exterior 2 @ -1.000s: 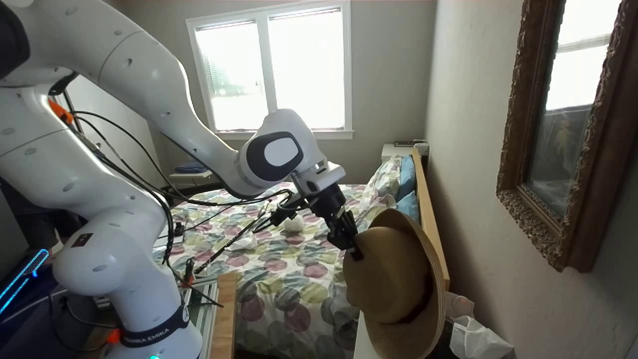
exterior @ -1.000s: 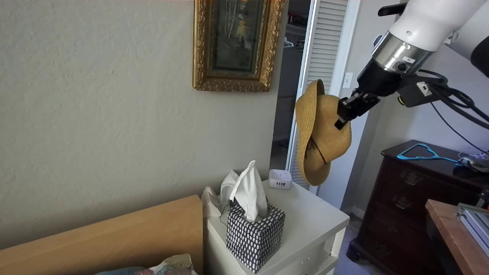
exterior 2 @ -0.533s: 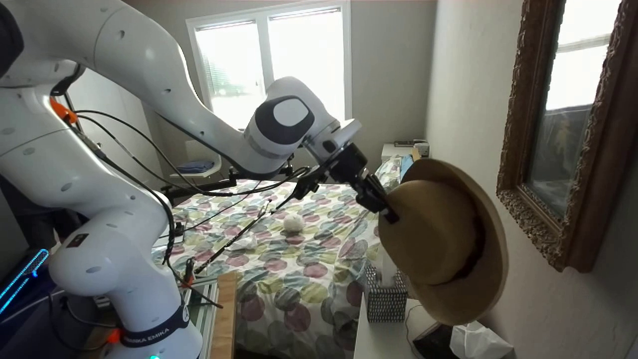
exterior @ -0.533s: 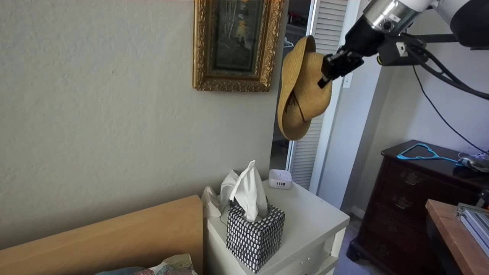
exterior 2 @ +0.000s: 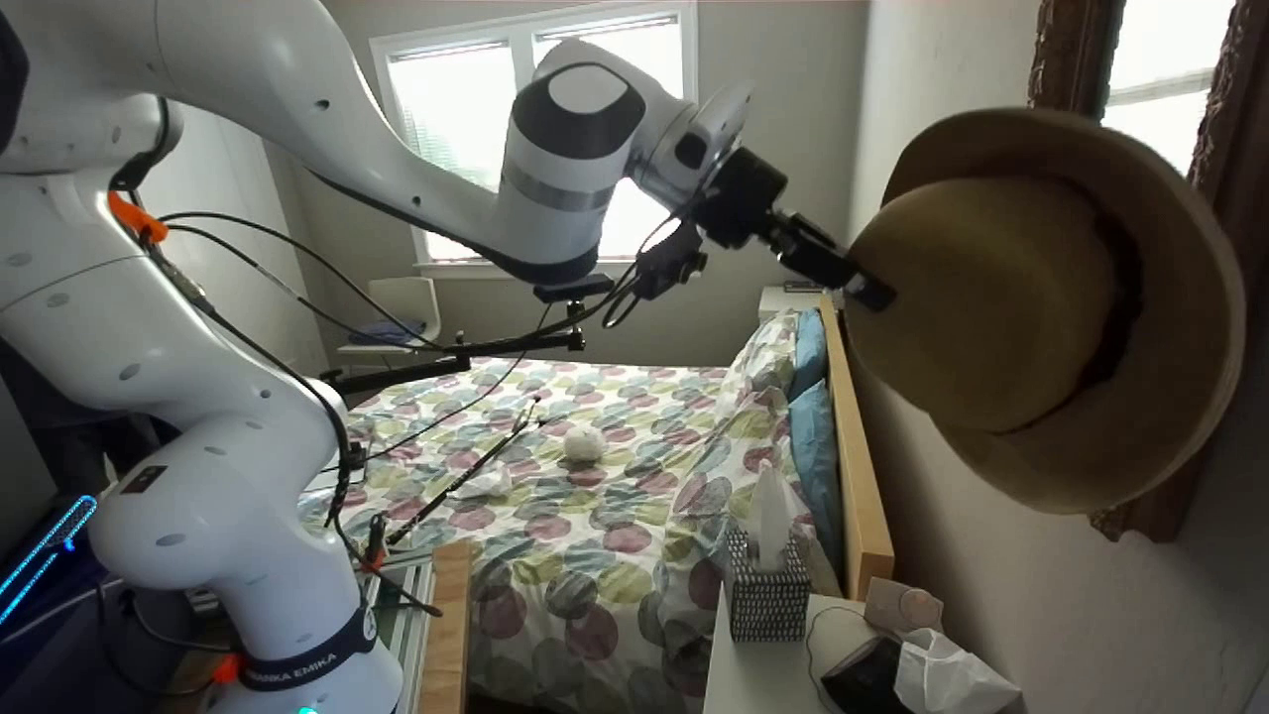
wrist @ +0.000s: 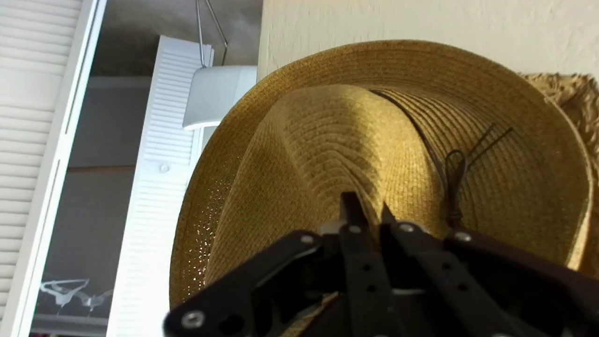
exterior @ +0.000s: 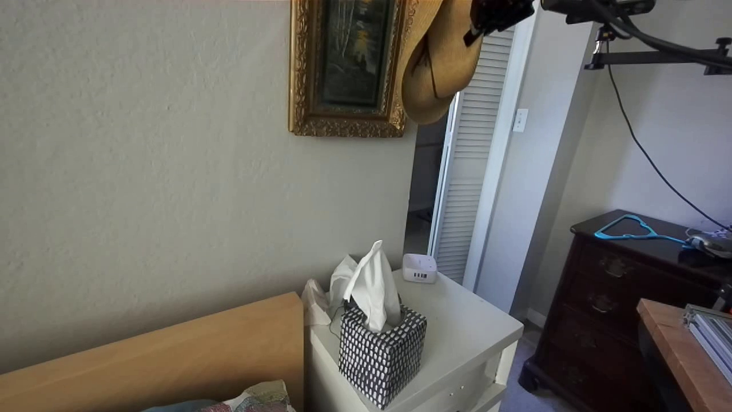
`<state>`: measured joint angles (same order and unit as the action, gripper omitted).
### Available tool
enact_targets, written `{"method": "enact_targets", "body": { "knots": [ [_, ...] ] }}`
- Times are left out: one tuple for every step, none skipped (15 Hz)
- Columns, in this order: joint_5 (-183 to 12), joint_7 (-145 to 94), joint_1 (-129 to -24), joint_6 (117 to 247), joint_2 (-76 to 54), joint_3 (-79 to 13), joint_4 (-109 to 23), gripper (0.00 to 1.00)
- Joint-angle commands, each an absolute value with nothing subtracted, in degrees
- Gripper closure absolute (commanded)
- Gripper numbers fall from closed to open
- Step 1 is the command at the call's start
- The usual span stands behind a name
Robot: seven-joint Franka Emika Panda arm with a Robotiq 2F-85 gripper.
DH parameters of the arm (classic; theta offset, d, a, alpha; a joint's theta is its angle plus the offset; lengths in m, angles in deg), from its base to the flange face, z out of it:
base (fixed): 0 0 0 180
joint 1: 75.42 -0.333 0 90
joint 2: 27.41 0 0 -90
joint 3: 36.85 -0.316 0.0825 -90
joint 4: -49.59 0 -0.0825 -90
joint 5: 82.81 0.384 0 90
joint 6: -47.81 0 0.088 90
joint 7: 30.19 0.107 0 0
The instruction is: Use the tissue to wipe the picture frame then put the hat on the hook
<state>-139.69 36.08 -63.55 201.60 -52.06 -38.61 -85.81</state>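
The tan hat (exterior: 452,63) hangs in the air by its crown, in both exterior views (exterior 2: 991,297) and large in the wrist view (wrist: 327,140). My gripper (wrist: 367,210) is shut on a pinched fold of its crown; it shows in both exterior views (exterior: 472,35) (exterior 2: 870,290). The hat's brim faces the wall and overlaps the right edge of the gold picture frame (exterior: 349,127). The frame is partly hidden behind the hat (exterior 2: 1069,59); a carved corner shows in the wrist view (wrist: 575,93). A crumpled white tissue (exterior 2: 952,676) lies on the nightstand. I cannot identify the hook.
The checkered tissue box (exterior: 383,355) stands on the white nightstand (exterior: 474,320) beside a small white device (exterior: 419,269). A wooden headboard (exterior 2: 863,476) runs along the wall. A whitish bracket (wrist: 220,93) with thin metal rods and louvered doors (wrist: 154,187) show in the wrist view.
The arm has raised the hat and brought it closer to the wall and the picture frame, where it overlaps the frame's edge. The grip on the crown looks the same.
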Motion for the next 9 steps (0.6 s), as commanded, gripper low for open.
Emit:
{"method": "enact_targets", "body": {
  "knots": [
    [-143.1,36.0,-61.3,201.1,-51.9,-39.0,-79.2,0.98],
    [-143.5,35.9,-60.9,201.1,-51.9,-39.1,-77.4,0.98],
    [-143.6,35.8,-60.6,201.3,-52.0,-39.2,-75.7,0.98],
    [-143.1,35.1,-60.7,201.4,-52.2,-39.1,-74.3,0.98],
    [-141.4,34.5,-61.4,202.4,-52.2,-38.5,-73.7,0.98],
    [-141.1,35.0,-61.4,201.6,-52.1,-38.6,-75.8,0.93],
    [-141.1,35.0,-61.4,201.6,-52.1,-38.6,-74.7,0.93],
    [-141.1,34.9,-61.4,201.6,-52.1,-38.6,-74.3,0.93],
    [-141.1,34.9,-61.4,201.6,-52.1,-38.6,-74.2,0.93]
  ]
}}
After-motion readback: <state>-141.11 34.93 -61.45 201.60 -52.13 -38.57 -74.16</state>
